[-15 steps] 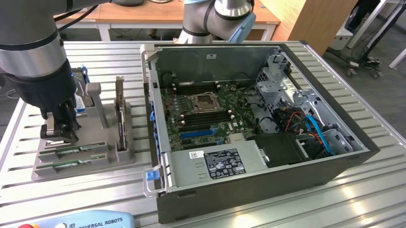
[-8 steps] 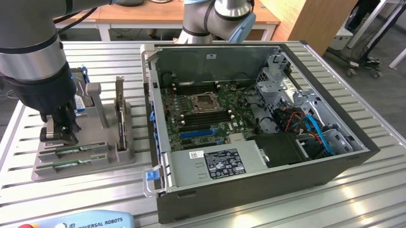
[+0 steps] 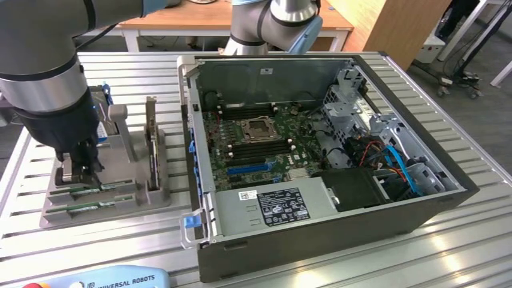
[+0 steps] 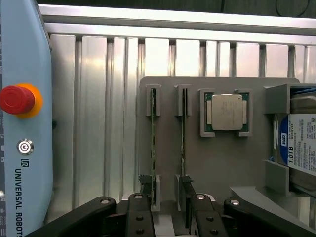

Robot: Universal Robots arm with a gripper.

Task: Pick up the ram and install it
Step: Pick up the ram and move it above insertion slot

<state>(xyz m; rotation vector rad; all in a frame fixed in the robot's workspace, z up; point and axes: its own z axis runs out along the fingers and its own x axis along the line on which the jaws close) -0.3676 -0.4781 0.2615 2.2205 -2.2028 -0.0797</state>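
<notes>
Locate the gripper [image 4: 166, 181] low over one end of the gray fixture [image 4: 217, 163], on the slatted table [image 3: 448, 240], to the exterior view's left of the open computer case [image 3: 320, 249]. Confirm the fingers [image 4: 144, 180] apart and clamped on nothing. Find the ram [image 4: 153, 128] on edge in its fixture slot, seated and unlifted, parallel to a second identical stick [image 4: 183, 128] just beside it, with the processor [image 4: 227, 112] and the hard drive [image 4: 302, 143] in the bays beyond. Note one fingertip close by the end of each stick; cannot tell from either view the stick centred in the gap. Treat this as the main hazard: with two alike sticks so near together, expect a slightly off-centre descent to land a fingertip on a top edge instead of beside it, bending the thin board or chipping a component. Expect also a closure around both sticks, or against a slot post, to give a false grip. Regard a hold near one end only as likely to tilt the stick on lifting and jam it in the slot. Consider a tilted or slipping stick unlikely to meet a memory slot on the motherboard [image 3: 276, 144] squarely, risking damaged contacts. Keep the teach pendant [image 4: 24, 123] and its red stop button [image 4: 17, 98] in mind as an obstacle near the fixture.
</notes>
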